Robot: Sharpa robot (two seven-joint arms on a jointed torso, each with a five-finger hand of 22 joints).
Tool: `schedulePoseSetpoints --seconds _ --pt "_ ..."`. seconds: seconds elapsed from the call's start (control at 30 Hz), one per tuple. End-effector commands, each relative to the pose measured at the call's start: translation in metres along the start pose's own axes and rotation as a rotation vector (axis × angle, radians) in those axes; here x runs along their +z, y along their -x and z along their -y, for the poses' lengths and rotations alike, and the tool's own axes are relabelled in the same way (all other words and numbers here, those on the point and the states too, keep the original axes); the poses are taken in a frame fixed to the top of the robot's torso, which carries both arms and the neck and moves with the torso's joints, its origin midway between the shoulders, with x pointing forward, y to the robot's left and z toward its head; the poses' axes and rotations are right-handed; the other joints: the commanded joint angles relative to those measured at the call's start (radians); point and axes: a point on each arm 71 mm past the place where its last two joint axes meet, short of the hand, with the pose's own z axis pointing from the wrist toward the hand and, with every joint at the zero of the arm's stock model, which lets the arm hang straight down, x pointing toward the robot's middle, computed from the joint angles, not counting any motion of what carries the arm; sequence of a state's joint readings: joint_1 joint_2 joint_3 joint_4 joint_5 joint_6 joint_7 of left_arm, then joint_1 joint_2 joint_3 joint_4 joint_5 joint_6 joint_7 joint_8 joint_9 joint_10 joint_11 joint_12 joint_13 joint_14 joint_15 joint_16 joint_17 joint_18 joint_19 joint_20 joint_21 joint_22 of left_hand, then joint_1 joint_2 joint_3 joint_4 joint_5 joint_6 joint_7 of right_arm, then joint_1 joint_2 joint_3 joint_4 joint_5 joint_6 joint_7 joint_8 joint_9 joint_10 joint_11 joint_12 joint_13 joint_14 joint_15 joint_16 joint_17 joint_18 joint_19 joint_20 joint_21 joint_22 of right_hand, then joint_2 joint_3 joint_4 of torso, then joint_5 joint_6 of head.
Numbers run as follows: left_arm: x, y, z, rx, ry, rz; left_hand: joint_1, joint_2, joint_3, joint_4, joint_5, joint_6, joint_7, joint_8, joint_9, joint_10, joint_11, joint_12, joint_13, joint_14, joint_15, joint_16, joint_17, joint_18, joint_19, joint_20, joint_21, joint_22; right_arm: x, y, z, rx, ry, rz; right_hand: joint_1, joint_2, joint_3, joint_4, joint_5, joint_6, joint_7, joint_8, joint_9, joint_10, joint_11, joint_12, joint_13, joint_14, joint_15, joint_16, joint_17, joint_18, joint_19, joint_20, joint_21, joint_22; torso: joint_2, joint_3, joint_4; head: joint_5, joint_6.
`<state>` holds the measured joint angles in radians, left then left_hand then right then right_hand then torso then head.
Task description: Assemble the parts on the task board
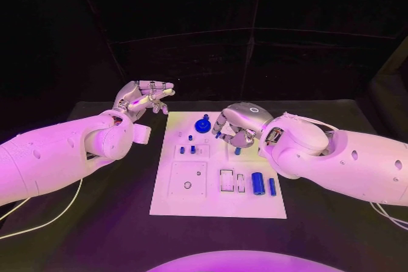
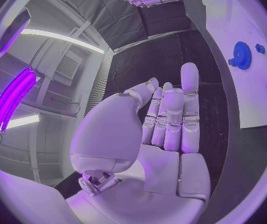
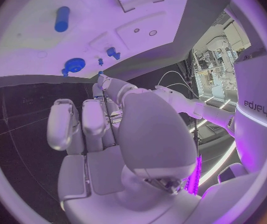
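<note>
Fingers of the left hand (image 1: 142,98) stand apart and hold nothing, raised in the upper left of the frame, off the task board's (image 1: 170,204) left edge. The right hand (image 1: 236,125) hangs over the board's upper right with fingers curled down; whether they grip a part cannot be told. A blue gear (image 1: 202,125) sits just left of it, two blue cylinders (image 1: 257,183) lower right.
</note>
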<state>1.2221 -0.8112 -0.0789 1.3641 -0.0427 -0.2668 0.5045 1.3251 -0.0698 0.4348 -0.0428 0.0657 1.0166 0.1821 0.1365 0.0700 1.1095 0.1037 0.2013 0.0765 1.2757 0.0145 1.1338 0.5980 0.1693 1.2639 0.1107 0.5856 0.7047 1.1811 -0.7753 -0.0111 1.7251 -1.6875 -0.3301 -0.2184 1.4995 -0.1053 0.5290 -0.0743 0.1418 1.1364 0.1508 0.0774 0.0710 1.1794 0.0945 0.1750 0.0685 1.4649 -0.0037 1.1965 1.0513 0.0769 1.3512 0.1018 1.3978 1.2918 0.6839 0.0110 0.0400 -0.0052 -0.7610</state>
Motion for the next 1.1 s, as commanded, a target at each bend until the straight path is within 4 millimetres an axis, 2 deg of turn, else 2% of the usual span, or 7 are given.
schedulePoseSetpoints --seconds 0.03,0.1,0.2,0.3,0.4,0.63,1.1 --pt "0.001 -0.002 0.001 -0.010 -0.006 -0.009 0.006 0.002 -0.003 -0.003 -0.003 -0.006 -0.001 0.006 -0.002 -0.007 0.002 0.006 -0.001 -0.009 0.001 -0.006 -0.001 0.013 -0.005 0.001 -0.005 -0.001 0.005 -0.009 -0.009 0.038 0.039 -0.018 -0.012 0.000 0.007 0.001 0.003 0.008 0.002 -0.006 -0.001 0.022 -0.015 0.003 0.002 0.029 -0.002 0.003 -0.002 -0.007 0.006 -0.002 0.004 0.000 0.001 0.0005 -0.0016 0.023 -0.009" --pt "0.001 -0.002 0.001 -0.010 -0.006 -0.010 0.007 0.003 -0.002 -0.003 -0.003 -0.006 -0.001 0.006 -0.002 -0.007 0.002 0.006 -0.001 -0.010 0.001 -0.006 -0.002 0.013 -0.005 0.001 -0.005 -0.001 0.007 -0.017 -0.014 0.047 0.054 -0.038 -0.013 0.000 0.007 0.001 0.003 0.008 0.002 -0.006 -0.001 0.022 -0.015 0.003 0.002 0.029 -0.002 0.003 -0.003 -0.007 0.006 -0.002 0.004 0.000 0.002 0.0008 -0.0020 0.029 -0.013" --pt "0.002 -0.003 0.001 -0.011 -0.006 -0.011 0.007 0.003 -0.002 -0.003 -0.003 -0.006 -0.001 0.006 -0.002 -0.007 0.002 0.006 -0.001 -0.010 0.001 -0.006 -0.002 0.013 -0.005 0.001 -0.005 -0.001 0.010 -0.035 -0.022 0.064 0.071 -0.075 -0.016 0.001 0.008 0.000 0.003 0.007 0.002 -0.006 -0.002 0.021 -0.014 0.002 0.002 0.029 -0.002 0.003 -0.004 -0.006 0.004 -0.001 0.004 -0.001 0.001 0.0022 -0.0034 0.045 -0.020" --pt "0.002 -0.004 0.001 -0.012 -0.005 -0.013 0.007 0.003 -0.002 -0.003 -0.003 -0.006 -0.001 0.006 -0.002 -0.007 0.002 0.006 -0.001 -0.010 0.001 -0.006 -0.002 0.013 -0.005 0.001 -0.005 -0.001 0.012 -0.048 -0.027 0.073 0.082 -0.100 -0.016 0.001 0.009 0.000 0.003 0.006 0.002 -0.007 -0.002 0.020 -0.014 0.002 0.001 0.028 -0.002 0.003 -0.005 -0.006 0.004 -0.001 0.004 -0.001 0.001 0.0007 -0.0014 0.046 -0.026" --pt "0.002 -0.004 0.001 -0.013 -0.005 -0.015 0.007 0.003 -0.002 -0.003 -0.003 -0.006 -0.001 0.006 -0.002 -0.007 0.002 0.006 -0.001 -0.010 0.001 -0.006 -0.002 0.013 -0.005 0.001 -0.005 -0.001 0.015 -0.055 -0.029 0.076 0.088 -0.116 -0.017 0.001 0.010 0.000 0.003 0.006 0.003 -0.007 -0.002 0.020 -0.014 0.001 0.001 0.028 -0.002 0.003 -0.005 -0.006 0.004 -0.001 0.004 -0.001 0.001 0.0013 -0.0019 0.052 -0.029" --pt "0.003 -0.006 0.001 -0.014 -0.005 -0.019 0.007 0.003 -0.002 -0.003 -0.003 -0.006 -0.001 0.006 -0.002 -0.007 0.002 0.006 -0.001 -0.010 0.001 -0.006 -0.002 0.013 -0.005 0.001 -0.005 -0.001 0.018 -0.065 -0.033 0.072 0.096 -0.143 -0.019 0.001 0.011 -0.001 0.003 0.005 0.003 -0.008 -0.002 0.019 -0.014 0.001 0.001 0.028 -0.001 0.003 -0.005 -0.006 0.004 -0.001 0.004 -0.001 0.000 0.0011 -0.0023 0.062 -0.040" --pt "0.003 -0.006 0.000 -0.015 -0.003 -0.020 0.008 0.002 -0.003 -0.004 -0.003 -0.008 0.000 0.007 -0.002 -0.009 0.002 0.007 -0.001 -0.011 0.002 -0.007 -0.003 0.013 -0.005 0.001 -0.007 -0.002 0.017 -0.080 -0.037 0.069 0.102 -0.202 -0.022 0.001 0.012 -0.002 0.002 0.003 0.004 -0.008 -0.002 0.018 -0.013 -0.001 0.001 0.028 -0.001 0.004 -0.007 -0.006 0.003 0.000 0.004 -0.001 0.000 0.0008 -0.0022 0.069 -0.054"
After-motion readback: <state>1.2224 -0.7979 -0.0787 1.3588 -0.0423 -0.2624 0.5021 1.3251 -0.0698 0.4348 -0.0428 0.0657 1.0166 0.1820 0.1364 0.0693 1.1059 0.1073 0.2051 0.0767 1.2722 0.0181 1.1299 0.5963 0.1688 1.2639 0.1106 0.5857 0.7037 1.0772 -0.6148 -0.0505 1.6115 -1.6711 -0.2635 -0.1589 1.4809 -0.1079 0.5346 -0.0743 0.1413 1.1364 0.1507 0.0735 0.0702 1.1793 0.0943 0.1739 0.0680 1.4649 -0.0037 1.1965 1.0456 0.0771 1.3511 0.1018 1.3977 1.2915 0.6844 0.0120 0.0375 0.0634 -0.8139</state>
